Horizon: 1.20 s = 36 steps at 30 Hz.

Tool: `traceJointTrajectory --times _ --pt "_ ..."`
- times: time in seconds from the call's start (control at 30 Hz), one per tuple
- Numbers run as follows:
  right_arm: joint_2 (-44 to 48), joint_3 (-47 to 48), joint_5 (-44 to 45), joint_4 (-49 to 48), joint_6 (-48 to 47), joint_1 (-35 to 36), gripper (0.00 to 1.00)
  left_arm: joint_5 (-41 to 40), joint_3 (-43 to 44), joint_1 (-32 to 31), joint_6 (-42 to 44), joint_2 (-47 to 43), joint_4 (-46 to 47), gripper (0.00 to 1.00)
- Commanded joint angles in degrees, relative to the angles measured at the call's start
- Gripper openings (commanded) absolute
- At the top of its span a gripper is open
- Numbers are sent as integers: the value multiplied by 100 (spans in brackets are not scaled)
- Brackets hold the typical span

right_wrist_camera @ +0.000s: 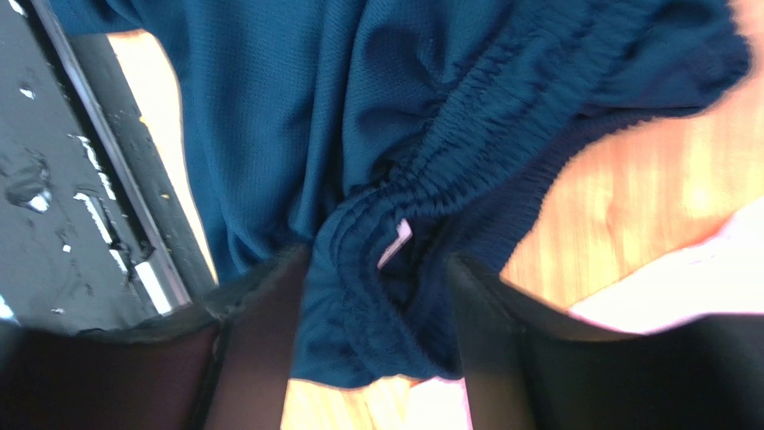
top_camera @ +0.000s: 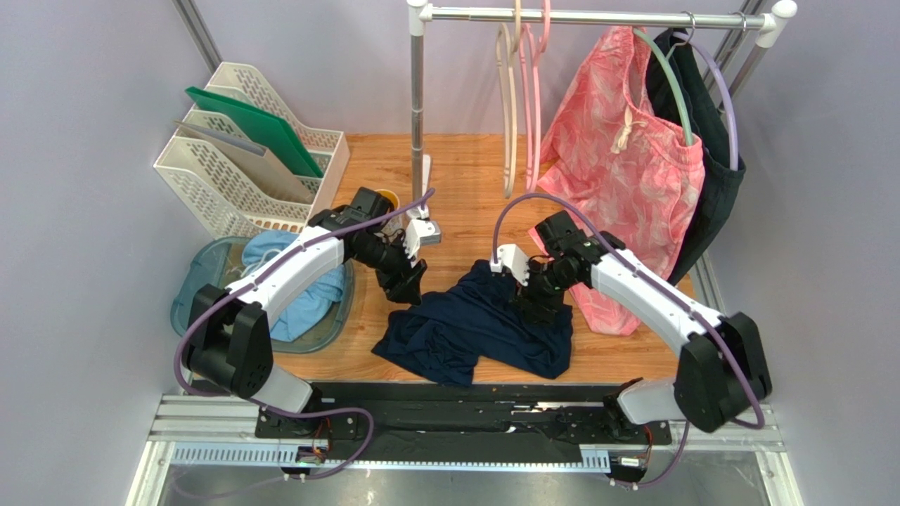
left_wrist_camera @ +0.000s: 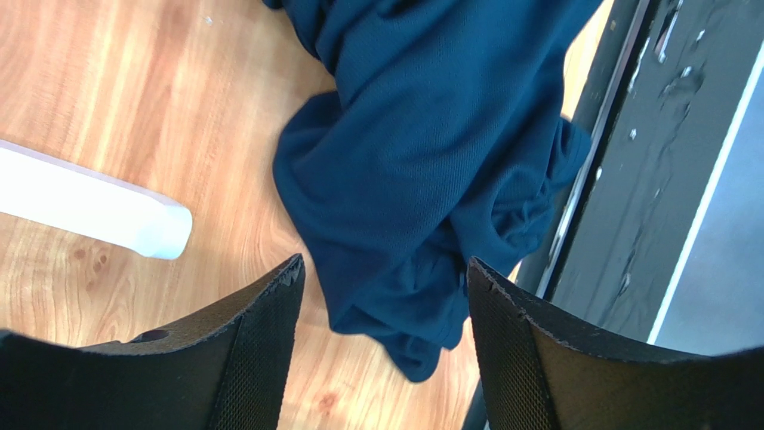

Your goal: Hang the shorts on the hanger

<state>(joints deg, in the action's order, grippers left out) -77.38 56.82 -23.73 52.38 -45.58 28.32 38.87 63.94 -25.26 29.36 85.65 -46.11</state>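
Though overhead hides it, wrist views show left gripper [left_wrist_camera: 386, 264] parted over shorts [left_wrist_camera: 421, 134], right gripper [right_wrist_camera: 378, 260] parted, seemingly straddling waistband label [right_wrist_camera: 395, 244].

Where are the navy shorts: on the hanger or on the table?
On the table: shorts lie crumpled there; pink hanger hangs bare on the rail.

We are looking at a robot lab set-up, not a home. 2 arms, a left arm [top_camera: 285, 276] and a right arm [top_camera: 647, 293], are sitting bolted to a metal rail [top_camera: 211, 424] at the near edge of a wooden table [top_camera: 465, 179], with cables [top_camera: 199, 316] running along them. Bare grey walls [top_camera: 95, 95] are closing the table in. Staged props are filling it: a clothes rail [top_camera: 592, 16] is carrying a pink hanger [top_camera: 542, 95], a beige hanger [top_camera: 511, 116] and garments [top_camera: 618, 158], and a white file rack [top_camera: 238, 174] is holding boards [top_camera: 259, 127].
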Motion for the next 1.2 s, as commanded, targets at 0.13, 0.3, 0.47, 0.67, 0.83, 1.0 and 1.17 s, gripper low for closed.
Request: traceJointTrajectory --times 0.13,0.3,0.47,0.67,0.83,1.0,1.17 --pt "-383 101 -650 298 -73 7 0 700 154 73 -458 -205 383 70" --pt "460 154 -1370 598 93 104 0 973 -268 82 -318 -1233 550 69" --pt "1576 102 -1434 188 804 1226 0 930 -619 214 -204 -2462 393 71" --pt "1930 66 -291 -1641 2009 2907 0 1182 -795 223 1259 -3518 -705 72" --pt "973 513 210 -3161 2984 3197 0 746 -1427 223 1695 -4494 -1058 74" --pt "-539 1838 684 -3524 3556 3286 0 419 -1481 232 1626 -4636 -1138 72" --pt "-779 2106 1029 -3752 3636 3294 0 34 -1797 232 1056 -5083 -558 72"
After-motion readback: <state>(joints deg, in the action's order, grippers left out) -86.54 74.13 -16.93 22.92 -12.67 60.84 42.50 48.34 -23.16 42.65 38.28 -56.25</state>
